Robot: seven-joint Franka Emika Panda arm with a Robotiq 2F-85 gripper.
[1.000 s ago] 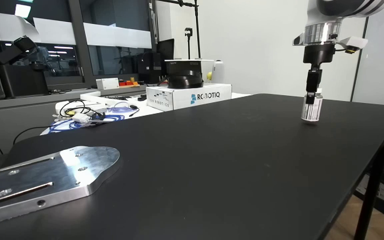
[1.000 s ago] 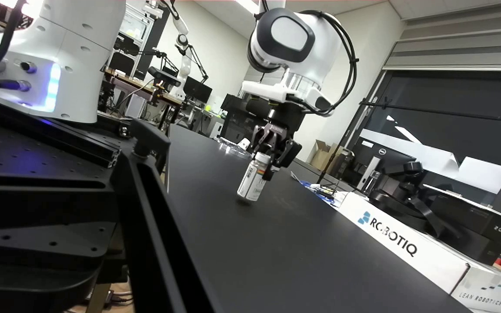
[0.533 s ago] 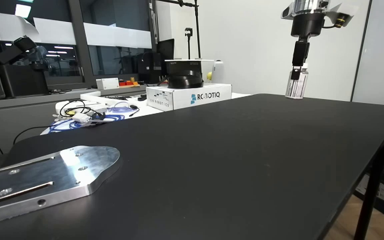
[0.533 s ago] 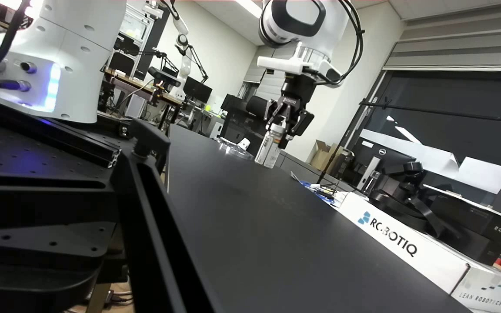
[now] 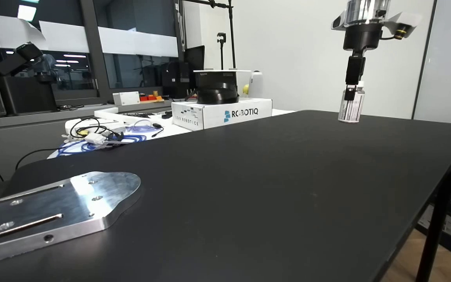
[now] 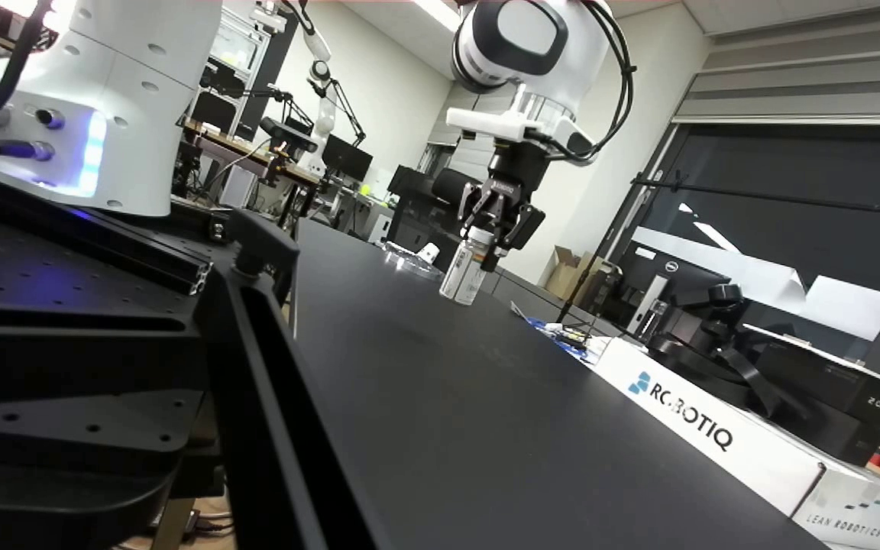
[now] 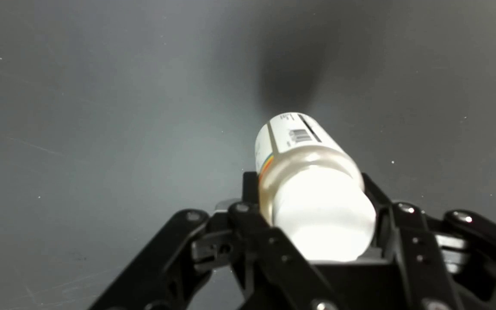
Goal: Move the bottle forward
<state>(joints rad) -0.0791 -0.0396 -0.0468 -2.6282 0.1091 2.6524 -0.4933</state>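
One bottle, pinched in my claw. The wrist view gives me the fingers on opposite sides of it, pressed in near the top, below the white cap. Position: I have the bottle cap-up over the black worktop — toward the far end in an exterior view. How high its base stands I cannot judge; the wrist view shows a dark shadow on the surface just beyond it. Label: white, barcoded, print too small for me to read. Also recorded: one metal plate lying on the worktop, well apart from the bottle — and, past the edge in both exterior views, a white box marked ROBOTIQ.
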